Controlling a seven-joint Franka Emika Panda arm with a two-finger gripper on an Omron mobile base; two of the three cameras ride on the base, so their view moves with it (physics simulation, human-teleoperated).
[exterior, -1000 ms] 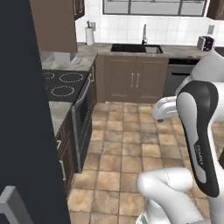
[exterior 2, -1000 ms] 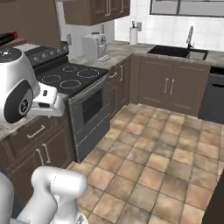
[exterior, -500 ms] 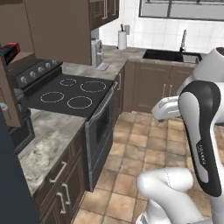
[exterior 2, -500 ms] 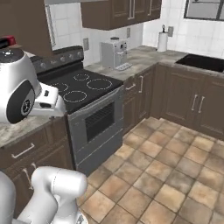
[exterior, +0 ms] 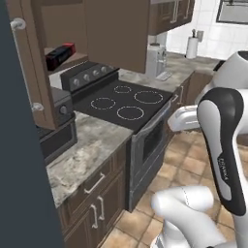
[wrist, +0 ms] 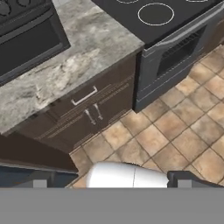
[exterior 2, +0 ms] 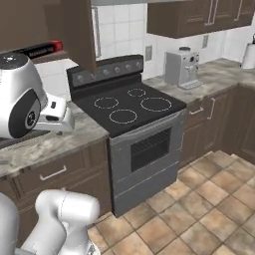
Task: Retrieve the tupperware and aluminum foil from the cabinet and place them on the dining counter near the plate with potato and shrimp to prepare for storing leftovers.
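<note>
Aluminum foil [exterior: 60,54]: a long black box with a red end, lying on the inner shelf of the open dark brown cabinet [exterior: 116,34]; in the right base view the same box [exterior 2: 41,49] sits just above the arm's white housing. Any print on the box is too small to read.

Below the cabinet: a black stove [exterior: 123,102] with four ringed burners, a knob panel at its back and an oven door [exterior 2: 149,149] with a bar handle. A dark appliance [exterior: 60,126], cut off by the cabinet door, stands on the marble tabletop [exterior: 92,143] left of the stove. A grey coffee machine [exterior 2: 182,68] stands on the tabletop right of the stove; a white paper-towel roll [exterior: 192,47] stands farther along by the tiled wall. Brown base cabinets [wrist: 83,114] with silver handles and a tan tiled floor [wrist: 175,131] lie beneath.

A dark panel [exterior: 22,160] blocks the left edge of the left base view.

Fingers [wrist: 188,178]: only the dark tips show at the bottom of the hand view, well apart and holding nothing.
</note>
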